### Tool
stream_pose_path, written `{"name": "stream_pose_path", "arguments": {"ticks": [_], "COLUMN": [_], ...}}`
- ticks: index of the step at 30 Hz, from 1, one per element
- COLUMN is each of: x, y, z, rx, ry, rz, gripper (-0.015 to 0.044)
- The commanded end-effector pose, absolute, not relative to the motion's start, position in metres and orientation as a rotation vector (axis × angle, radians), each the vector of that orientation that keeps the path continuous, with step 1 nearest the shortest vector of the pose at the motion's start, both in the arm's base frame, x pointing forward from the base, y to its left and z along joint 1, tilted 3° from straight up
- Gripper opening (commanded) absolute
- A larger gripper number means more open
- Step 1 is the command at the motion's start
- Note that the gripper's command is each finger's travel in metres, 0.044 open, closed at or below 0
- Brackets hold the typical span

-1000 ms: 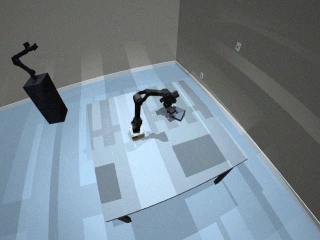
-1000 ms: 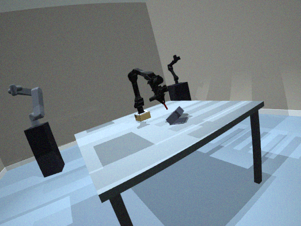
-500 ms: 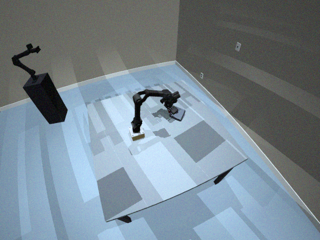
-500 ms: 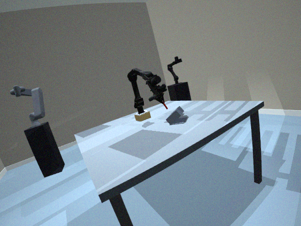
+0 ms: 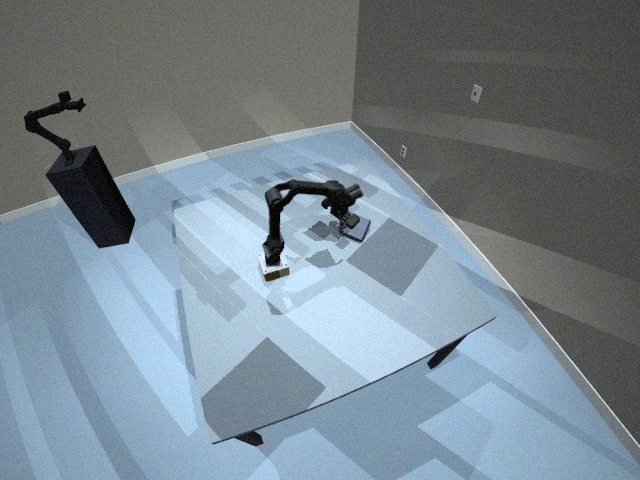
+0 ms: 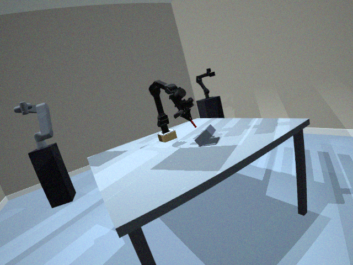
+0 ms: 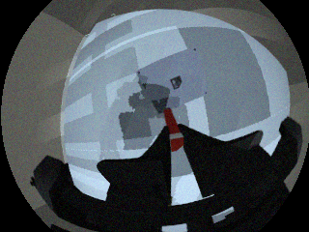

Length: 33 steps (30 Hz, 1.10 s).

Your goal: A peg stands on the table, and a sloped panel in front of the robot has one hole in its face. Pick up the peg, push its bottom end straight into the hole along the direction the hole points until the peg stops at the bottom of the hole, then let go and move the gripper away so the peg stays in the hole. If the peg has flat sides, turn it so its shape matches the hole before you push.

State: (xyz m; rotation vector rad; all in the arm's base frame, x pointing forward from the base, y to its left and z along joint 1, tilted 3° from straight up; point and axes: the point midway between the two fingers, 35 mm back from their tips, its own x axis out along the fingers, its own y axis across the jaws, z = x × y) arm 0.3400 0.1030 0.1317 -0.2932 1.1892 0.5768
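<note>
1. Exterior view: the arm (image 6: pixel 159 105) reaches out over the worktop (image 6: pixel 199 168) w/ the gripper (image 6: pixel 186 115) clenched on the red peg (image 6: pixel 193 123). Peg hangs in the air, tilted, lower end aimed down toward the sloped panel (image 6: pixel 207 134).
2. Peg is apart from the panel; its tip sits up and to the arm's side of the panel face, not touching anything I can see.
3. Wrist view: peg (image 7: pixel 172 130) sticks out between the dark fingers, and the hole (image 7: pixel 176 81) shows as a small dark spot on the panel, just beyond the tip. Looks roughly lined up, but can't tell how true the angle is.
4. My read: approach step, insertion not begun.
5. Risks from here:
 - peg axis off from the hole's direction, so the tip catches the rim and jams or skids across the face;
 - a hard push on a jammed peg could slide it in the grip, or shove the panel along the worktop;
 - if the peg has flat sides, can't tell at this size, wrong twist blocks entry;
 - letting go before it bottoms out, and it tips out.
</note>
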Motion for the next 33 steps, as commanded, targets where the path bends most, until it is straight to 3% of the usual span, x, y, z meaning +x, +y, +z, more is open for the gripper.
{"name": "stream_pose_path", "arguments": {"ticks": [1,33], "x": [0.343,0.368], "y": [0.101,0.090], "z": [0.139,0.141], "rx": [-0.309,-0.454], "ry": [1.152,0.991], "rz": [0.597,0.708], "gripper": [0.0000,0.0000]}}
